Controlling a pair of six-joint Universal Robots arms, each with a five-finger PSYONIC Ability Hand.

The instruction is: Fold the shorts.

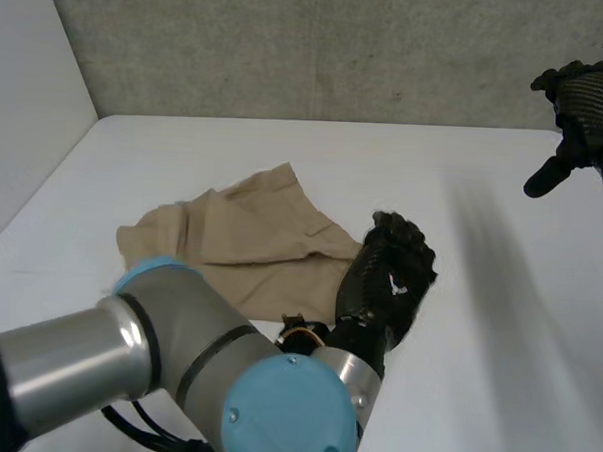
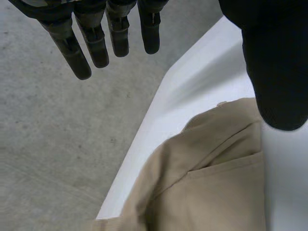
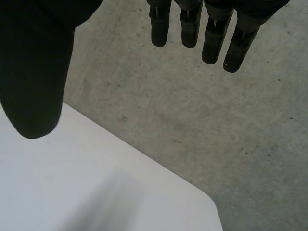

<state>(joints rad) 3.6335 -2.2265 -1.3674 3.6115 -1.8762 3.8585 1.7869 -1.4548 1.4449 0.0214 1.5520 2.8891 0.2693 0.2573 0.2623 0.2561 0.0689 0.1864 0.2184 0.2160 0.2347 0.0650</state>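
Tan shorts (image 1: 249, 246), one pair; left hand (image 1: 387, 278), right hand (image 1: 587, 100): both relaxed

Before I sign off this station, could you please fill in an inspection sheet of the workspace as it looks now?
Surface: white table, no stains seen.
Job's things: tan shorts, rumpled, lying left of the table's middle, not neatly folded.
Clutter: nothing seen.
Hands: left hand open at the shorts' right edge, holding nothing; right hand open, raised over the table's far right corner.
Cables: nothing seen loose on the table.
Surroundings: grey concrete floor behind; white panel on the left.
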